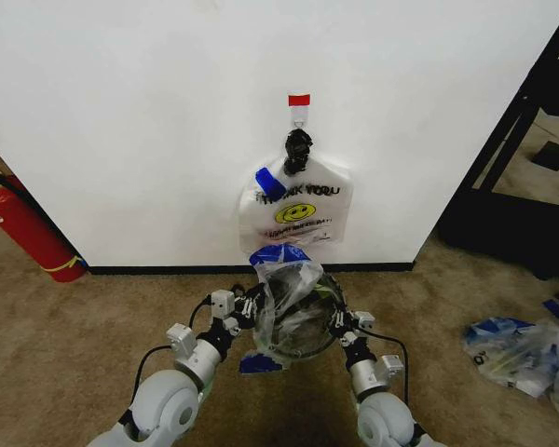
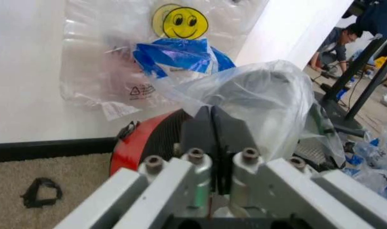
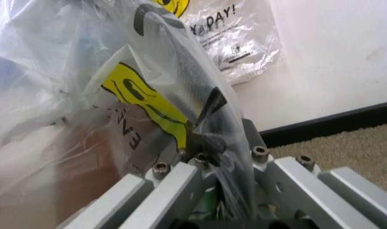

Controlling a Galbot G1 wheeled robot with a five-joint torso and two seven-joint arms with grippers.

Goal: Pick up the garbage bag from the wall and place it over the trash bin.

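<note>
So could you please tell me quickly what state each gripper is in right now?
Left gripper: shut on the garbage bag at the trash bin.
Right gripper: shut on the garbage bag.

The garbage bag (image 1: 293,303) is thin, crinkly, see-through plastic with glossy blue tape patches. The trash bin (image 2: 157,138) has black mesh sides and a smooth red base. The wall (image 1: 149,112) is matt white with a black baseboard (image 2: 47,148). The floor is rough beige carpet (image 1: 65,354). The left gripper (image 2: 212,131) has matt black fingers on brushed silvery metal with bolts.
</note>
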